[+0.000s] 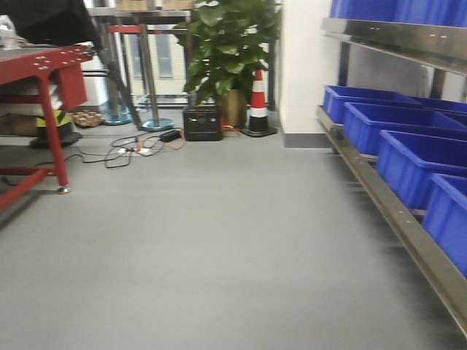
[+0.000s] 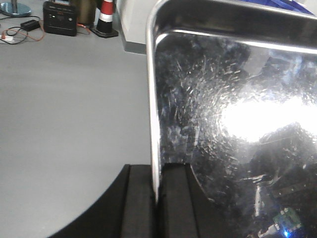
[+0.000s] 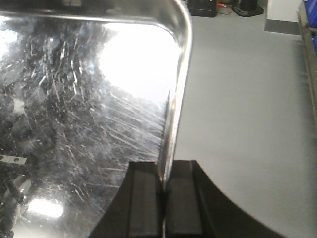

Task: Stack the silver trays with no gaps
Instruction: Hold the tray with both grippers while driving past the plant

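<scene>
- silver tray (image 2: pixel 233 124) hangs over the grey floor (image 2: pixel 64 109), out of the front view.
- left gripper (image 2: pixel 157 198) and right gripper (image 3: pixel 166 198) each pinch an opposite rim.
- keep both sides level so it nests flush.

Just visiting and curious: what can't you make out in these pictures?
- Left wrist: silver tray in the left tool runs off the right edge; glare hides its middle.
- Right wrist: silver tray in the right tool cut off left; same one, unclear.
- Front view: no tray shown; blue bins blurred.
</scene>
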Available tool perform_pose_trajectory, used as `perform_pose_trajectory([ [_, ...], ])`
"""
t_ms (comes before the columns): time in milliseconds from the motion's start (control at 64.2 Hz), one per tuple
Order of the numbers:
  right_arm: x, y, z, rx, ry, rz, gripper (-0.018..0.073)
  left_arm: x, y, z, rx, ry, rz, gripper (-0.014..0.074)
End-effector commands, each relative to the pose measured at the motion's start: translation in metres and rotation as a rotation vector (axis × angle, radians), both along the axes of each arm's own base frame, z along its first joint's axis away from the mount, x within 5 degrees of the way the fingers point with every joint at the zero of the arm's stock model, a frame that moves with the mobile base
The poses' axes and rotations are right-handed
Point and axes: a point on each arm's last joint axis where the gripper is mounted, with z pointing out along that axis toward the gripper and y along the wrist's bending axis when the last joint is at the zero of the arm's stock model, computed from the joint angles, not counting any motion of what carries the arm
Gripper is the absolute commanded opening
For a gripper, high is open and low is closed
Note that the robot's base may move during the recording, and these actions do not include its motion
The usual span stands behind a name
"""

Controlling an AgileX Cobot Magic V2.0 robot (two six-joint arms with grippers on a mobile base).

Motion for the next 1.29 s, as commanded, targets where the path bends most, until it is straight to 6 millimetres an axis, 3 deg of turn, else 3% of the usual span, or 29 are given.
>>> perform_pose_trajectory([
  [0, -0.0019, 0.0029, 0.0074, 0.018, -0.054, 0.054, -0.0066, -0.0007, -0.0027, 0.008, -0.041, -0.058, -0.017, -0.0016],
  [1277, -0.0019, 0.0037, 0.008, 0.023, -0.06, 0.062, -0.0066, -0.0007, -0.0027, 0.008, -0.041, -0.058, -0.017, -0.0016],
])
